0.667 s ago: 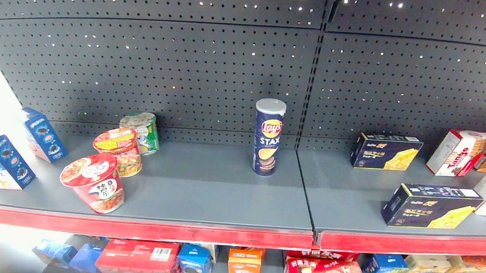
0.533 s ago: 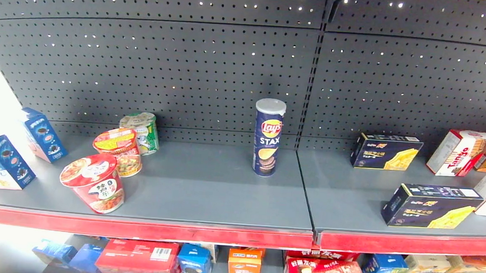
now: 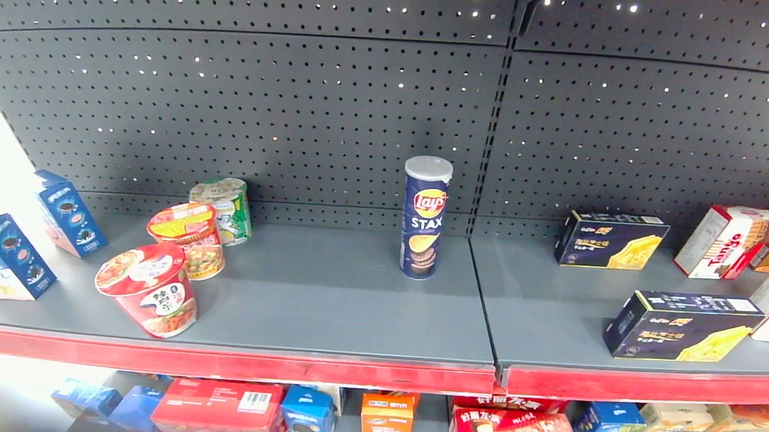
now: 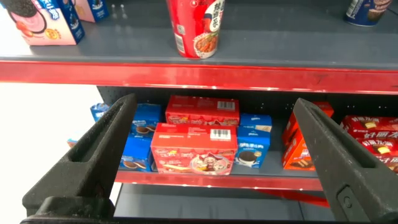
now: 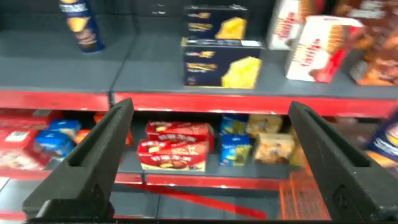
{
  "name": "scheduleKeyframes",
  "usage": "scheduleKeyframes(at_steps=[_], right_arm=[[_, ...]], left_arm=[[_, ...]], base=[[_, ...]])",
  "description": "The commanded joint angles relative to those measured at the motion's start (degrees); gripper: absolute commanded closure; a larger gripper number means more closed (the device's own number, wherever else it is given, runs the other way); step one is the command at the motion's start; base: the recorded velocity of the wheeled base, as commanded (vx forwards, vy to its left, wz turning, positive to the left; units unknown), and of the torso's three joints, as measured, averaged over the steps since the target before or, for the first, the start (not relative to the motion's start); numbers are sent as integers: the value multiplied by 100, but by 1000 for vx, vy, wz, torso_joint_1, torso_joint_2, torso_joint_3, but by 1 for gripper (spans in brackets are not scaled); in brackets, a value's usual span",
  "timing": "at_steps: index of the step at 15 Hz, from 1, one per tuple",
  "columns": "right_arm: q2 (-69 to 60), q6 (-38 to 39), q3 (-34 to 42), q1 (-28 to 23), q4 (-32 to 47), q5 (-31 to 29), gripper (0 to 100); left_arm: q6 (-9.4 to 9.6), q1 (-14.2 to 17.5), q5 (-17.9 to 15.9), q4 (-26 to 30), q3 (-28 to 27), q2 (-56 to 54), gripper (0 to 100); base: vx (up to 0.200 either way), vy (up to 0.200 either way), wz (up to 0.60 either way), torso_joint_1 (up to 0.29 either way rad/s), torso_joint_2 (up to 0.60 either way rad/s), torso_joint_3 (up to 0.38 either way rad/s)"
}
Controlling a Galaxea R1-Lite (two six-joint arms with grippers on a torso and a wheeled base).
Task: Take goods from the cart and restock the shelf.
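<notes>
1. Fingers (image 4: 99, 155) of the left gripper (image 4: 214, 102) are spread wide with nothing between them. They are held out in front of the shelf (image 3: 326, 299), about level with its red front lip (image 3: 228, 365).
2. Those of the right gripper (image 5: 211, 104) are just as far apart and also grasp nothing. They face the right-hand part of the same red lip.
3. On the grey shelf, a tall chip can (image 3: 425, 217) stands upright near the middle, close to the perforated back panel (image 3: 297, 117) and well apart from the other goods.
4. To its left, three cup noodles stand in a slanting row: a red cup (image 3: 150, 288) near the front edge, a red-and-yellow cup (image 3: 187, 239) just behind it, and a green cup (image 3: 224, 209) nearest the back.
5. Further left are two blue cookie boxes (image 3: 1, 256), one behind the other.
6. To the right of the can lie two dark blue boxes with yellow pictures, one near the front (image 3: 681, 326) and one near the back (image 3: 610, 240).
7. Red-and-white wafer boxes (image 3: 723, 241) sit at the far right.
8. On the lower shelf (image 4: 205, 177), red, blue and orange boxes are packed side by side, with a red box (image 4: 194, 147) in front in the left wrist view.
</notes>
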Motion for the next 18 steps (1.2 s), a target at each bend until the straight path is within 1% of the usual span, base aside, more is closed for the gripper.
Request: scheduleKeyframes(at_steps=[1, 2, 3, 4, 5, 6, 7, 8, 10, 12, 13, 14, 16, 18], right_arm=[[444, 89, -389, -629, 234, -27, 0], [523, 194, -573, -699, 471, 17, 0], [462, 212, -626, -524, 717, 61, 0], [444, 265, -582, -234, 1051, 78, 0], [480, 159, -609, -330, 1271, 87, 0], [409, 115, -635, -673, 1544, 87, 0], [392, 80, -714, -770, 1869, 96, 0], [383, 71, -749, -585, 1965, 61, 0], [374, 71, -802, -330, 2001, 87, 0], [374, 71, -819, -269, 2018, 113, 0], [374, 71, -811, -269, 2018, 122, 0], [374, 62, -811, -339, 2106, 192, 0], [374, 36, -837, -506, 2194, 649, 0], [374, 18, -793, -664, 2194, 755, 0]], left_arm=[[-1, 2, -5, 0, -4, -1, 0], [-1, 2, -5, 0, -4, -1, 0], [-1, 2, 4, 0, -4, -1, 0], [-1, 2, 4, 0, -4, -1, 0], [-1, 2, 4, 0, 5, -1, 0], [-1, 2, 4, 0, 5, -1, 0], [-1, 2, -5, 0, 5, -1, 0], [-1, 2, -5, 0, 5, -1, 0], [-1, 2, -5, 0, 5, -1, 0], [-1, 2, -5, 0, -4, -1, 0], [-1, 2, 4, 0, 5, 8, 0], [-1, 2, 4, 0, 5, -1, 0], [-1, 2, 4, 0, -4, -1, 0], [-1, 2, 4, 0, -4, -1, 0]], base=[[0, 0, 0, 0, 0, 0], [0, 0, 0, 0, 0, 0], [0, 0, 0, 0, 0, 0], [0, 0, 0, 0, 0, 0], [0, 0, 0, 0, 0, 0], [0, 0, -600, -2, 12, 2], [0, 0, -600, 2, 2, 2], [0, 0, -600, -7, 2, -2], [0, 0, 0, 0, 0, 0], [0, 0, 0, 0, 0, 0], [0, 0, 0, 0, 0, 0], [0, 0, -600, -2, 2, 7], [0, 0, -600, -5, 0, 5], [0, 0, -600, 10, 10, 5]])
